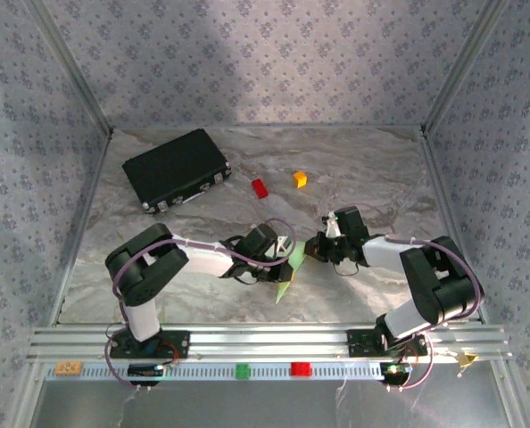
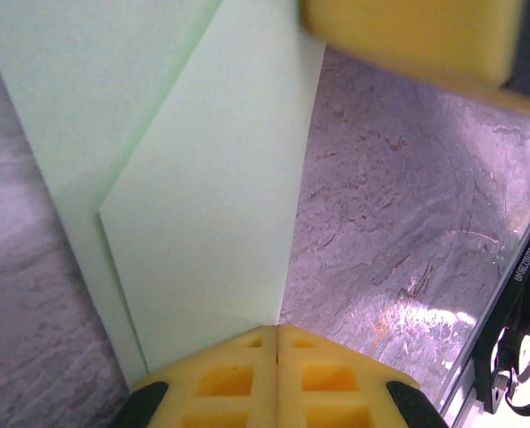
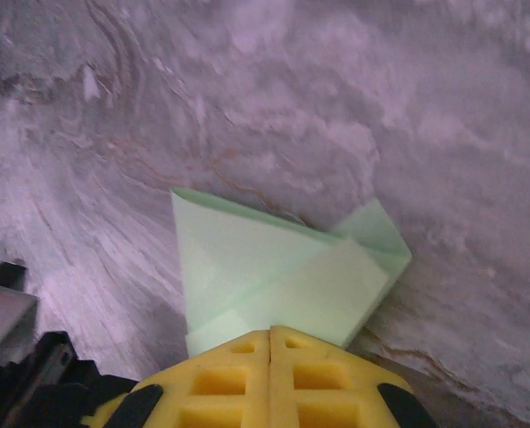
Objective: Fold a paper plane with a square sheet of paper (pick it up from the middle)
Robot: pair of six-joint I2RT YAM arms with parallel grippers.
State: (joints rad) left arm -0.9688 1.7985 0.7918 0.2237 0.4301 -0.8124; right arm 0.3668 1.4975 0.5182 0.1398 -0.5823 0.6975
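Note:
The light green square sheet of paper [image 1: 289, 267] lies between the two arms at mid table, folded into layered triangles with a point toward the near edge. My left gripper [image 1: 285, 257] is shut, its tips at the sheet's left side. In the left wrist view the shut jaws [image 2: 277, 332] meet the folded paper [image 2: 202, 205] at its right edge, and a yellow finger [image 2: 408, 36] of the other gripper shows at the top. My right gripper [image 1: 316, 250] is shut too. Its tips [image 3: 271, 337] sit on the right edge of the paper [image 3: 274, 267]. They pinch the paper.
A black case [image 1: 176, 169] lies at the back left. A red block [image 1: 260, 187] and an orange block [image 1: 300, 178] sit behind the grippers. A green block [image 1: 243, 370] and another red block [image 1: 300, 368] rest on the front rail. Patterned walls close in both sides.

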